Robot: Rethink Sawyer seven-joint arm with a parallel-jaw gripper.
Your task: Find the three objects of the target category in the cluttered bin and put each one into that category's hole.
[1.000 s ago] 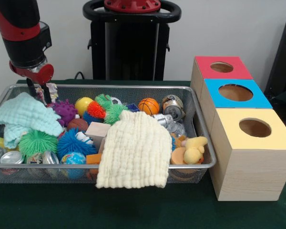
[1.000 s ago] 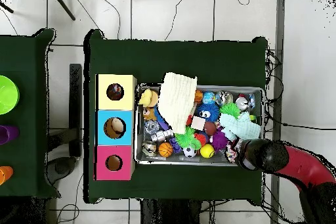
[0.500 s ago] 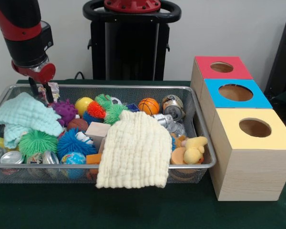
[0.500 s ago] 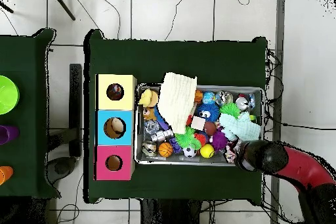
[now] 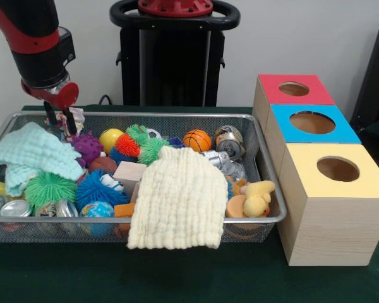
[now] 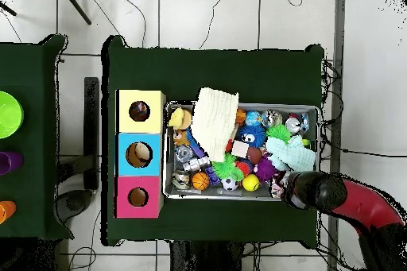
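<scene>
The wire mesh bin (image 5: pixel 177 115) stands on the green table, full of toys. My gripper (image 5: pixel 60 120) is at the bin's far left corner, its two dark fingers open around a small ruffled fabric piece (image 5: pixel 76 115), white with red print, lying in the clutter. In the overhead view my arm (image 6: pixel 318 190) covers the gripper, and the fabric piece (image 6: pixel 278 187) shows at its left edge. The yellow-topped box with its round hole (image 5: pixel 338 169) stands to the right of the bin; the hole also shows in the overhead view (image 6: pixel 140 111). I cannot make out other printed fabric pieces.
A mint-green waffle cloth (image 5: pixel 35 151) lies at the bin's left, below the gripper. A cream waffle cloth (image 5: pixel 180 199) hangs over the bin's near rim. The blue-topped box (image 5: pixel 312 122) and the red-topped box (image 5: pixel 294 88) stand behind the yellow one. Balls, cans and spiky toys fill the bin.
My gripper has shifted slightly right along the bin's far edge.
</scene>
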